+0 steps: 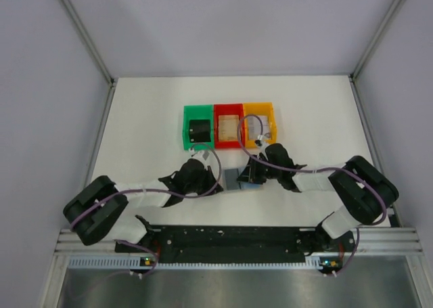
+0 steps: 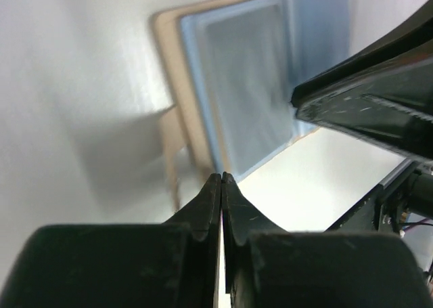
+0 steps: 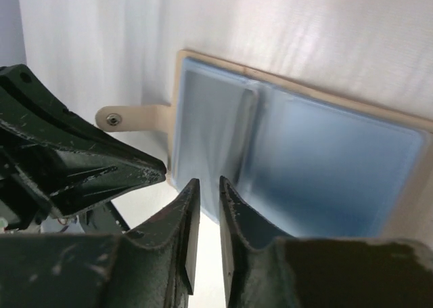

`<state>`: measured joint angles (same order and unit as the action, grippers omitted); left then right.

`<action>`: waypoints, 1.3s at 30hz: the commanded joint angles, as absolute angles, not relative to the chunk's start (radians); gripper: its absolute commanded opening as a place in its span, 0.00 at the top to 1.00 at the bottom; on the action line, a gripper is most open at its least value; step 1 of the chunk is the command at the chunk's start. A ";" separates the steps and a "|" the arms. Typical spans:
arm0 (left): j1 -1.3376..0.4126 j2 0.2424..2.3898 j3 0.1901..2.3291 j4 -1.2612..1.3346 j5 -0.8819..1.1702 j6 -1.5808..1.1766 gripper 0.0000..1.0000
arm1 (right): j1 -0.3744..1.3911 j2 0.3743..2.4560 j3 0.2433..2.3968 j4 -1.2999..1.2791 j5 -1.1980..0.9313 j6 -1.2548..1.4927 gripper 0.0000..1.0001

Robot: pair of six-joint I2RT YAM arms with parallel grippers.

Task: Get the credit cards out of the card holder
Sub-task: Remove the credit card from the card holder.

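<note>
The card holder [image 1: 233,179] lies open on the white table between my two grippers, tan outside with two light blue panels [image 3: 304,159]. Its snap tab [image 3: 128,118] sticks out to one side. One panel [image 2: 247,84] looks greyish; whether a credit card sits in it I cannot tell. My left gripper [image 2: 222,177] is shut, tips together right at the holder's near edge, with nothing visible between them. My right gripper [image 3: 206,183] hovers over the holder's middle near the fold, jaws a narrow gap apart, nothing clearly pinched. Each gripper shows in the other's wrist view.
Three small bins stand in a row just behind the holder: green [image 1: 197,126] with a dark flat item, red [image 1: 229,125] with a tan flat item, orange [image 1: 259,124] partly behind the right arm's cable. Enclosure walls flank the table.
</note>
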<state>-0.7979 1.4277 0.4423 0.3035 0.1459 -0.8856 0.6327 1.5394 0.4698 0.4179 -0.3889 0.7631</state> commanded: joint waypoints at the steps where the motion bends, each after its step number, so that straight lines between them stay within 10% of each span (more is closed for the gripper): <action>1: -0.795 1.284 0.374 0.226 0.029 -0.905 0.94 | 0.664 1.502 0.545 0.379 -0.424 0.723 0.79; 18: -0.793 1.360 0.586 0.196 0.075 -0.887 0.43 | 0.509 1.410 0.549 0.159 -0.363 0.565 0.71; 39: -0.798 1.526 0.647 0.229 0.126 -0.931 0.43 | 0.499 1.509 0.522 0.186 -0.400 0.558 0.71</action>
